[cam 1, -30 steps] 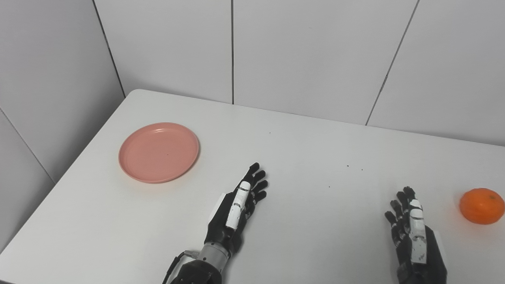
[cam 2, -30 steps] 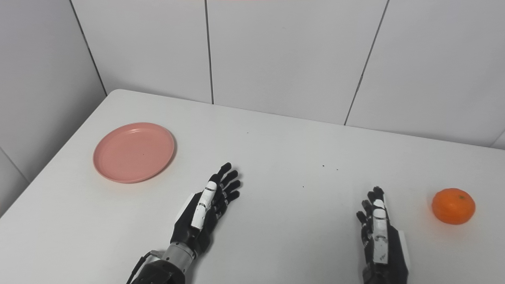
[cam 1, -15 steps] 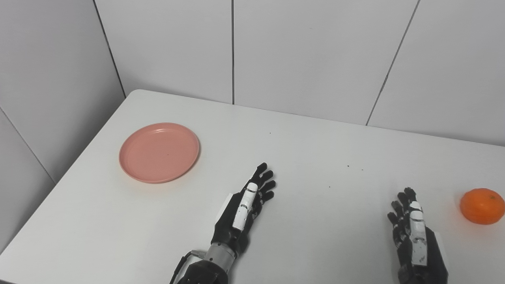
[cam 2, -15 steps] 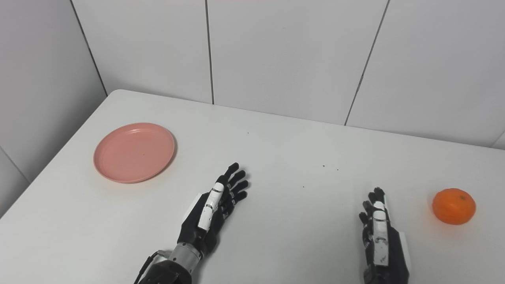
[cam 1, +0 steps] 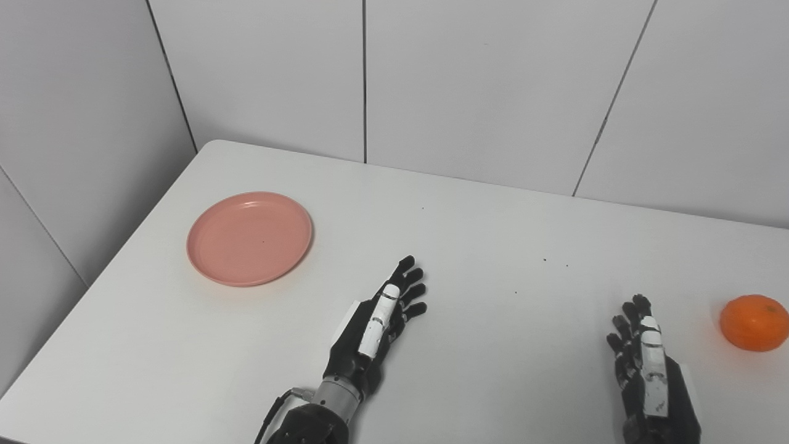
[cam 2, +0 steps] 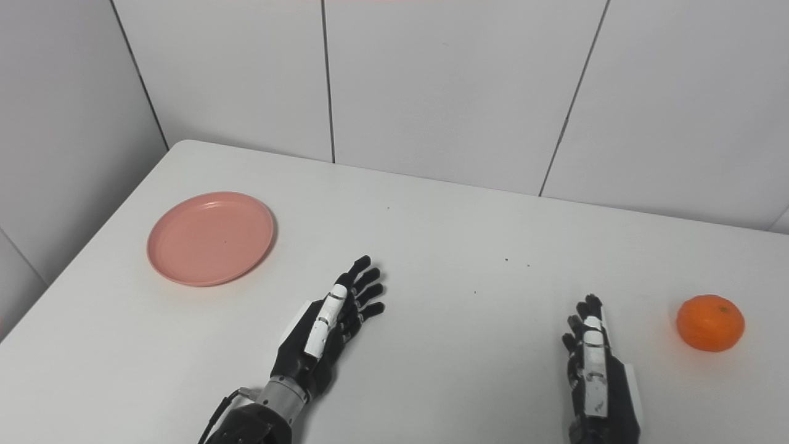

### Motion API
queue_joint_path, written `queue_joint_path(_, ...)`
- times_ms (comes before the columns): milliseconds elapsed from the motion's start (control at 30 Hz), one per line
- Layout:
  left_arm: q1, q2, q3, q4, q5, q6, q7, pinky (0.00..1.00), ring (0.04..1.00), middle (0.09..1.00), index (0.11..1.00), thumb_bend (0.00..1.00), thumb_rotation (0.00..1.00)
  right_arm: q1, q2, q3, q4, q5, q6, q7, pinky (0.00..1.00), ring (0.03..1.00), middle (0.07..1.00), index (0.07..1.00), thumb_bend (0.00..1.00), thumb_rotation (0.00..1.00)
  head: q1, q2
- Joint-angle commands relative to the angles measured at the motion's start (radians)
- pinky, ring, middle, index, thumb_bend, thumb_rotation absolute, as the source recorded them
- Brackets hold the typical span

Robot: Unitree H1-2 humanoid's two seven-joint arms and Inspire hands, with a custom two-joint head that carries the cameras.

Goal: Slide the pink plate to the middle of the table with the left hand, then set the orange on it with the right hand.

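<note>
Head cameras side by side — looking down, sharing one table (cam 1: 481,320).

White table (cam 1: 493,345) with a few dark specks (cam 1: 544,259) (perhaps crumbs), backed by grey panelled wall (cam 1: 481,86)

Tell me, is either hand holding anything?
No. The left hand and right hand are both open; the pink plate and orange lie untouched.
</note>
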Motion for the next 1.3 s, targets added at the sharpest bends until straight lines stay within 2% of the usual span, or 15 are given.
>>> queue_joint_path(0, -0.039, 0.004, -0.001, -0.045, 0.006, -0.004, -0.013, 0.94, 0.944, 0.955, 0.944, 0.4, 1.0, -0.011, -0.005, -0.001, -0.024, 0.0, -0.056, 0.014, 0.99, 0.988, 0.994, 0.998, 0.17, 1.0, 0.009, -0.002)
queue_joint_path(267, -0.1, 0.042, 0.02, -0.11, -0.008, 0.059, -0.019, 0.93, 0.931, 0.945, 0.928, 0.4, 1.0, -0.014, 0.003, -0.014, -0.026, 0.018, -0.042, 0.004, 0.99, 0.984, 0.988, 0.989, 0.16, 1.0, 0.018, -0.002)
queue_joint_path(667, -0.212, 0.085, 0.09, -0.146, -0.011, 0.091, -0.01, 0.92, 0.927, 0.938, 0.922, 0.4, 1.0, -0.013, -0.006, -0.015, -0.021, 0.03, -0.05, 0.014, 1.0, 0.996, 1.0, 1.0, 0.15, 1.0, 0.037, -0.013)
queue_joint_path(967, -0.308, 0.144, 0.134, -0.143, -0.004, 0.116, -0.013, 0.9, 0.927, 0.938, 0.92, 0.38, 1.0, -0.013, -0.003, -0.017, -0.02, 0.025, -0.047, 0.011, 1.0, 0.988, 0.995, 0.999, 0.16, 1.0, 0.043, -0.019)
queue_joint_path(1267, -0.378, 0.194, 0.226, -0.129, -0.021, 0.137, 0.008, 0.88, 0.9, 0.906, 0.88, 0.37, 1.0, -0.014, -0.008, -0.013, -0.017, 0.014, -0.048, 0.01, 1.0, 0.987, 0.992, 0.997, 0.14, 1.0, 0.049, -0.032)
